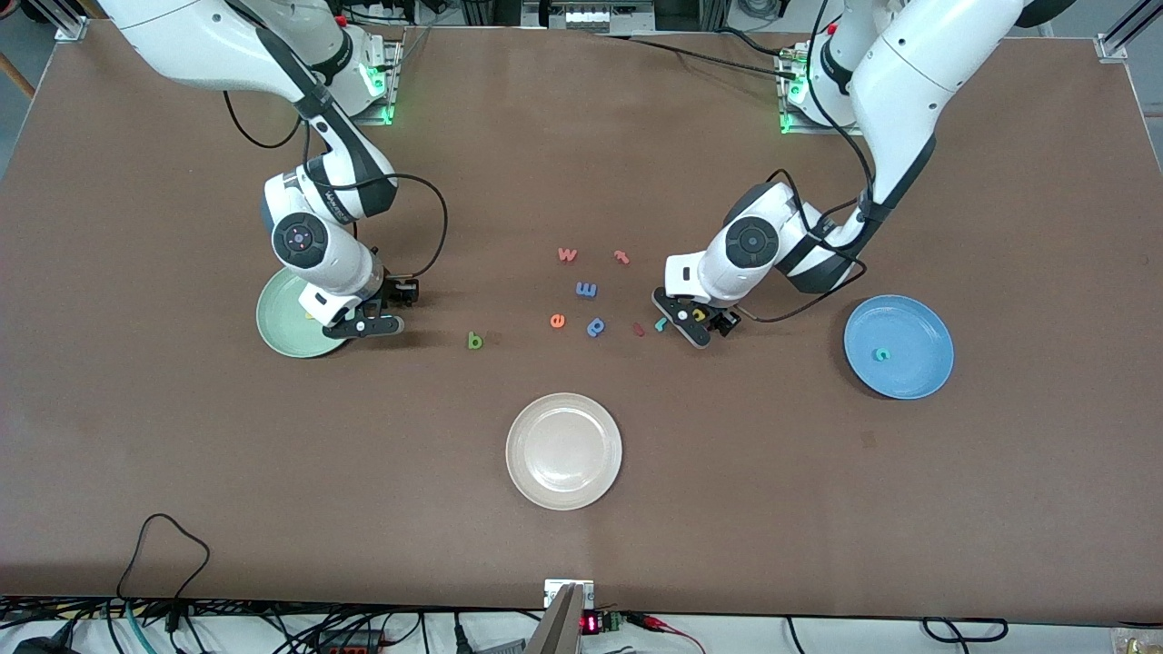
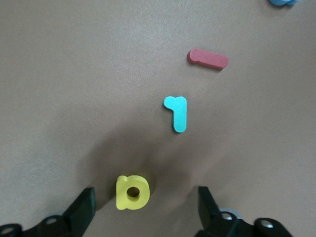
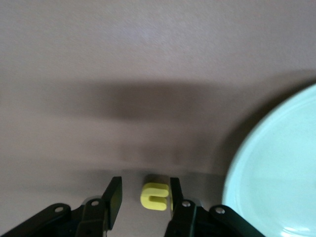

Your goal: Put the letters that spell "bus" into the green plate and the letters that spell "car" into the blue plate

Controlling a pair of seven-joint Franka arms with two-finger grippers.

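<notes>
left hand: low over the table, fingers spread wide w/ the yellow "a" lying between them, not touched yet; the "a" is nearer one finger than the other.
risk 1: if the hand closes off-centre, the near finger pushes the "a" first, so it can turn or slip out sideways.
risk 2: the teal "r" lies just beside, a red piece a bit further; a sweep w/ the hand can knock them.
right hand: at the edge of the green plate, part open around a small yellow letter, prob. the "u" or "s", I cannot tell which.
risk 3: in the right wrist view the letter is on bare table, the plate rim beside it; once gripped, a release too early may drop it outside or on the rim.
blue plate: toward the left arm's end, the teal "c" already in it; "a" and "r" are well apart from it, so a weak grip may lose the letter on the way.
green "b": on the table between the green plate and the letter group, not in any plate.
hidden: most of the green plate is under the right arm, so only a bit of a yellow piece in it is visible; the third "bus" letter I do not find.
hard to make out: the small letters in the front view; the "a" there is partly covered by the hand.
</notes>
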